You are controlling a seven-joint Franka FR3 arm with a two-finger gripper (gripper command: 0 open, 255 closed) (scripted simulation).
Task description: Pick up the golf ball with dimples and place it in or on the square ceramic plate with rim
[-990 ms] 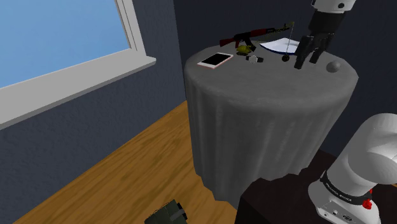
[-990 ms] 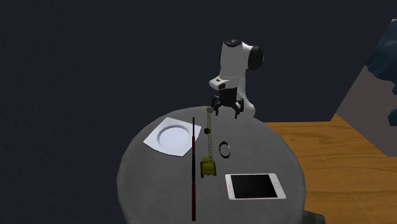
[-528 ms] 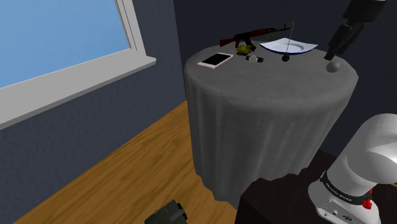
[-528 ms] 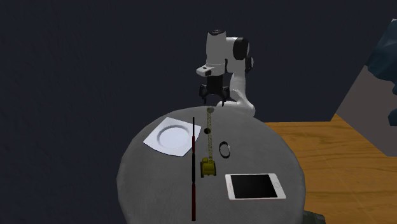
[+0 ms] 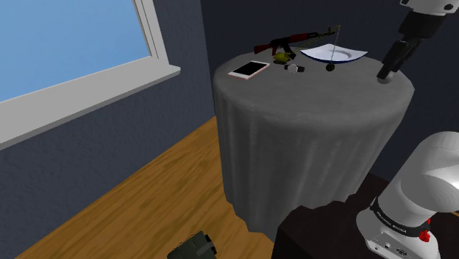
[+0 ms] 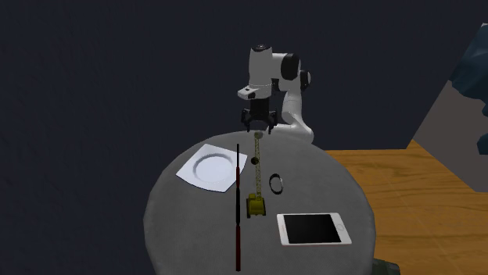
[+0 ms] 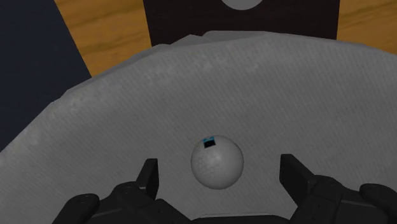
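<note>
A round surface (image 5: 309, 110) draped in a grey cloth (image 5: 294, 176) is carrying everything. A pale golf ball (image 7: 217, 162) is sitting near its edge on the stand's side. A white square plate (image 6: 211, 169) is lying just beside a long rifle (image 6: 237, 203). A small yellow toy crane (image 6: 256, 205), a dark ring (image 6: 276, 183) and a white-framed tablet (image 6: 311, 229) are resting nearby.

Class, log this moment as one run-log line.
phase: pre-grasp | gripper: open, straddling pale grey dimpled golf ball, not touching | ball: on grey tablecloth | white square plate: no ball yet
</note>
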